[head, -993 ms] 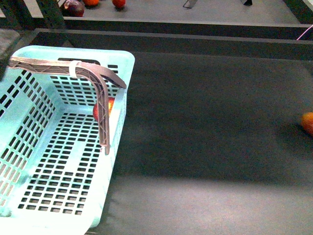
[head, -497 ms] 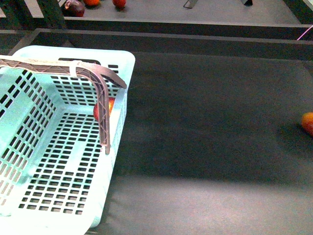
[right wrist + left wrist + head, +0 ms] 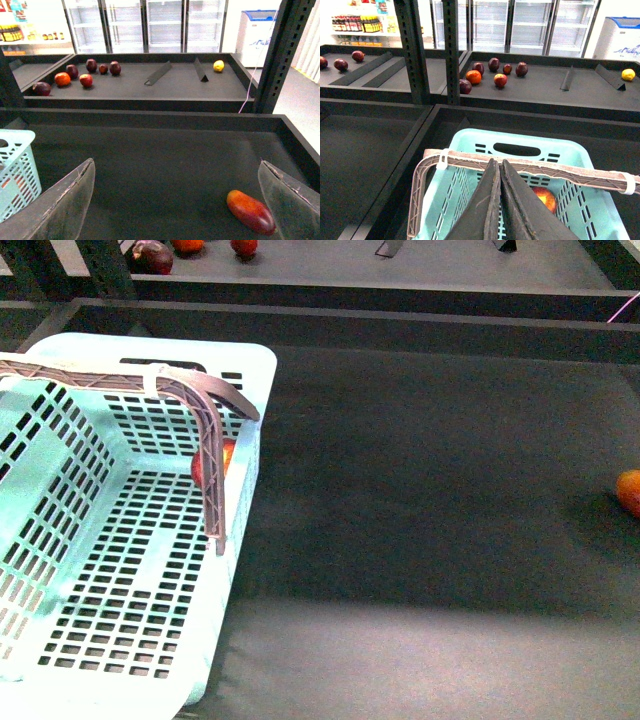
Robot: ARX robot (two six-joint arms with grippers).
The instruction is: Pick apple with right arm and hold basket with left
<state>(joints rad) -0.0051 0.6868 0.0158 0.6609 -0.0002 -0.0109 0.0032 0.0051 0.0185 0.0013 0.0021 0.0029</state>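
While the mint-aqua basket (image 3: 120, 570) occupies the left part of the dark matte tray surface (image 3: 420, 490), its brown-grey ribbed handle (image 3: 205, 440) arches over the interior, a white clip (image 3: 152, 379) fastened around it. The apple (image 3: 225, 460) lies inside the basket against the slotted right wall, partly hidden behind the handle in the front view; the left wrist view shows it more fully (image 3: 545, 199) — red, with a yellowish patch. The left gripper (image 3: 499, 172) appears only in its wrist view, its dark fingers pressed together, tips just under the handle bar (image 3: 530, 167); whether they touch it cannot be told. The right gripper (image 3: 177, 200) shows only in its own wrist view, its translucent fingers (image 3: 65, 205) spread wide apart over bare tray. An elongated orange-red fruit (image 3: 250, 211) lies near the right-hand finger, well apart from the basket. On the rear shelf (image 3: 165, 85) sit several dark red fruits (image 3: 91, 65) and a yellow lemon (image 3: 218, 65).
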